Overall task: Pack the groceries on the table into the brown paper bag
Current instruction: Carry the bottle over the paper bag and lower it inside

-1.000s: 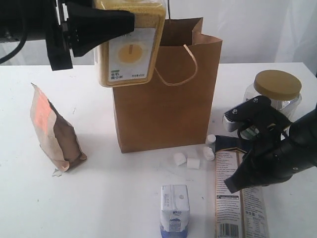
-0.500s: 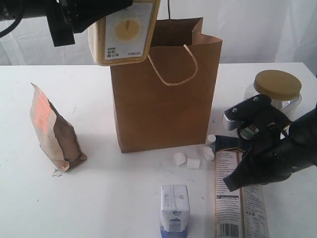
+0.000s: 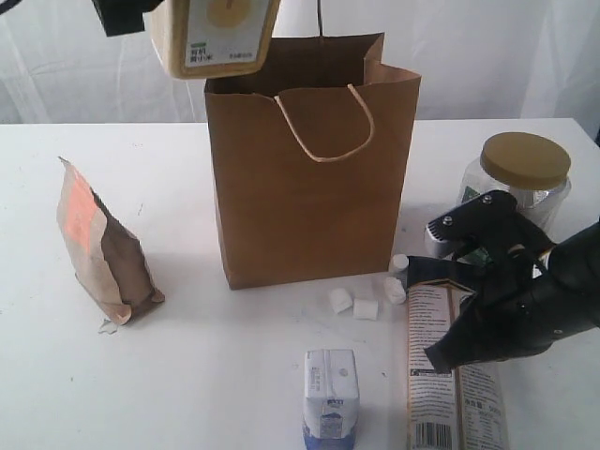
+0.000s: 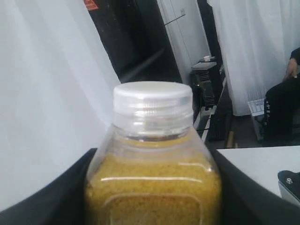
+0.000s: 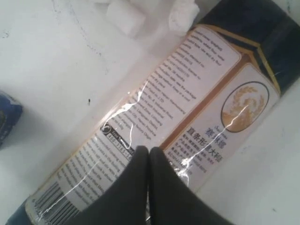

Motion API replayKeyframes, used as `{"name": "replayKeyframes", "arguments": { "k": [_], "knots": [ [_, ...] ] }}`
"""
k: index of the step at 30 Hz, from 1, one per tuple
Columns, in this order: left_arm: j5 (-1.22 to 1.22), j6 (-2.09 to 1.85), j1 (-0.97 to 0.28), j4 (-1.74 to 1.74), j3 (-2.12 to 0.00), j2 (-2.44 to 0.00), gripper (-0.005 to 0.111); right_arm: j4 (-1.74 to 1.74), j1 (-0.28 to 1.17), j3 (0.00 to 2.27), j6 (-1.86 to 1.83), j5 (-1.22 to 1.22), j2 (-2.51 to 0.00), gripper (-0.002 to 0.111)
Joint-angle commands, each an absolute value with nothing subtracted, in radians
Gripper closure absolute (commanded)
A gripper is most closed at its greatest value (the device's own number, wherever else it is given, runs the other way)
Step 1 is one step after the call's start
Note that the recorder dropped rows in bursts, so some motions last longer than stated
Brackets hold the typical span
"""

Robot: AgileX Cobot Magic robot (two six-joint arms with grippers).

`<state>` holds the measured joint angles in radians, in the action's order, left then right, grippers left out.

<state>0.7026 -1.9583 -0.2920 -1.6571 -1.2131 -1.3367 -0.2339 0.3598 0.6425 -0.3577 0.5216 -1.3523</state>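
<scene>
Kraft-brown and upright, the brown paper bag (image 3: 309,187) is standing mid-counter (image 3: 206,375) in the exterior view. You are holding the yellow white-capped bottle (image 3: 214,37) above and just left of its open mouth, base down, long axis near vertical, so the coming move is likely a short carry rightward, then down. In the left wrist view, the left claw (image 4: 152,206) is pinching the bottle's sides, cap pointing up. In the right wrist view, the right claw (image 5: 149,157) is pressed together, hovering over the flat-lying long dark-topped packet (image 5: 187,112).

Lab or test room, by the look: white curtains (image 3: 487,56) hung behind a white tabletop (image 3: 206,375), dark panel (image 4: 140,42) beyond, seated person (image 4: 283,108) at the edge.
</scene>
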Motion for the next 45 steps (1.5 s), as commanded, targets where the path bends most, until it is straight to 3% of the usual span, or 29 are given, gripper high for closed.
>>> {"name": "replayKeyframes", "arguments": {
  "k": [1, 30, 36, 45],
  "knots": [
    [0.734, -2.119, -0.292, -1.744, -1.268, -1.352, 0.107, -0.257, 0.35, 0.619, -0.35, 0.515, -1.349, 0.108],
    [0.862, -2.117, -0.292, -1.744, -1.549, -1.705, 0.107, -0.318, 0.35, 0.615, -0.354, 0.561, -1.349, 0.108],
    [0.991, -2.117, -0.292, -1.744, -1.557, -1.772, 0.107, -0.318, 0.35, 0.615, -0.354, 0.555, -1.349, 0.108],
    [0.993, -2.117, -0.292, -1.744, -1.559, -1.774, 0.107, -0.318, 0.35, 0.615, -0.354, 0.562, -1.349, 0.108]
  ]
}}
